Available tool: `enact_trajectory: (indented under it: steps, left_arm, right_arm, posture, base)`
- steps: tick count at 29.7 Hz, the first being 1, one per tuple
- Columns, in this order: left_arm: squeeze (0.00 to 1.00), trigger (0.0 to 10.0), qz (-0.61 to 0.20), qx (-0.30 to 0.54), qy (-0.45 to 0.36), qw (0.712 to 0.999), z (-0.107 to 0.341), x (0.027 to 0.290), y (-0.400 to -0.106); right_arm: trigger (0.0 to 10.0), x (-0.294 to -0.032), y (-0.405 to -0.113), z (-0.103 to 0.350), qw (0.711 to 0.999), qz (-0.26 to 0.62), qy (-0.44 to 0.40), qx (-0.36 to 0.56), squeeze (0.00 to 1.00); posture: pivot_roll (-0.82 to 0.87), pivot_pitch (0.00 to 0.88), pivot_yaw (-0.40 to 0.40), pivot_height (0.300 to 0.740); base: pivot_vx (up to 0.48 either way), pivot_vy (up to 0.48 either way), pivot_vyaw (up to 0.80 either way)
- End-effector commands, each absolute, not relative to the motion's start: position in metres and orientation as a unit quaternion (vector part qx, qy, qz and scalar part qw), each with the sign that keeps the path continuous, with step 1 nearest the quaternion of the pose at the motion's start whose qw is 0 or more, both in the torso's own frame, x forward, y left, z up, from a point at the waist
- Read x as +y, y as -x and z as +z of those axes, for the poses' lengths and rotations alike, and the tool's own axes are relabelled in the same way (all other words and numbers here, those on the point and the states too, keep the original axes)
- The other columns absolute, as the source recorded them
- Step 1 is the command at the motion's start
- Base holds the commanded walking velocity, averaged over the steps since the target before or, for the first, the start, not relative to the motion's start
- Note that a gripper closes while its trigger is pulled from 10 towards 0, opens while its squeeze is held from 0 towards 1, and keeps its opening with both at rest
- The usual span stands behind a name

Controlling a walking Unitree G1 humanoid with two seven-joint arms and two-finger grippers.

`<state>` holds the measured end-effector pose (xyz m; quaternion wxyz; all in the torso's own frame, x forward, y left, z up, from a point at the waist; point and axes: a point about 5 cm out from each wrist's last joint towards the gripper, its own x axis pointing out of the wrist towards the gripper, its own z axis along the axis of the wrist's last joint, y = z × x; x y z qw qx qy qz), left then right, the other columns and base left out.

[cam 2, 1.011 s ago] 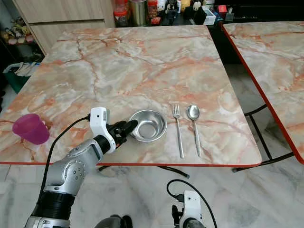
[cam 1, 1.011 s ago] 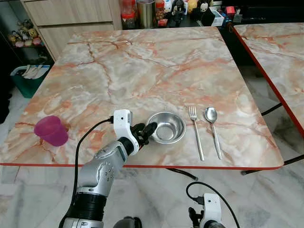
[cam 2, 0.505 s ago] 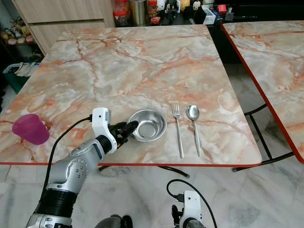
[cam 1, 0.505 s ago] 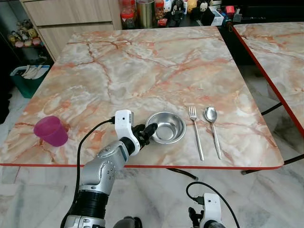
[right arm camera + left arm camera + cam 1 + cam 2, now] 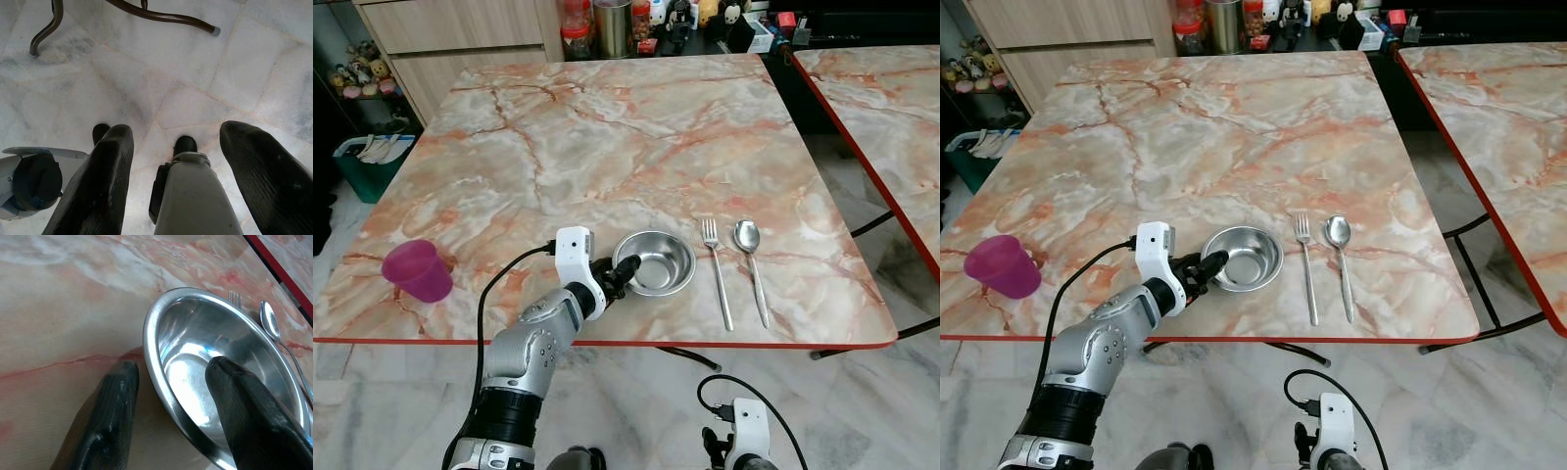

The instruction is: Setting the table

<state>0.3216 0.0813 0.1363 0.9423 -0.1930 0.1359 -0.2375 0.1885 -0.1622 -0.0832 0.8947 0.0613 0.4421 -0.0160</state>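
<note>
Picture edge cuts off bowl point(image 5: 230, 382) near rim.

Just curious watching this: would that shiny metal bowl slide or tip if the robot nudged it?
The metal bowl looks thin and polished, so probably light, and likely to slide on the smooth marble table. The left tool straddles its rim; lifting there might tilt it.

Most of the tabletop point(image 5: 607, 147) lies bare across the upper and middle frame. Along the lower edge, the steel bowl point(image 5: 656, 261), fork point(image 5: 716, 270) and spoon point(image 5: 751, 262) crowd together; the pink cup point(image 5: 417, 269) stands well apart at lower left.
</note>
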Motion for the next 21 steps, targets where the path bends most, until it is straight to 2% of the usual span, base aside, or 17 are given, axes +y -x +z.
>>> enact_trajectory:
  steps: [1, 21]
  left_arm:
    - [0.00, 0.0, -0.237, 0.140, 0.187, 0.943, 0.1354, 0.0811, -0.3233]
    - [0.00, 0.0, -0.238, 0.158, 0.171, 0.943, 0.1282, 0.0864, -0.3191]
  right_arm:
    - [10.0, -0.1602, -0.1837, -0.0859, 0.890, -0.016, -0.067, 0.451, 0.00]
    - [10.0, -0.1558, -0.1859, -0.0851, 0.890, -0.007, -0.066, 0.452, 0.00]
  posture:
    - [0.13, 0.126, 0.059, 0.715]
    - [0.14, 0.092, 0.062, 0.715]
  base:
    - [0.000, 0.000, 0.00]
    - [0.000, 0.000, 0.00]
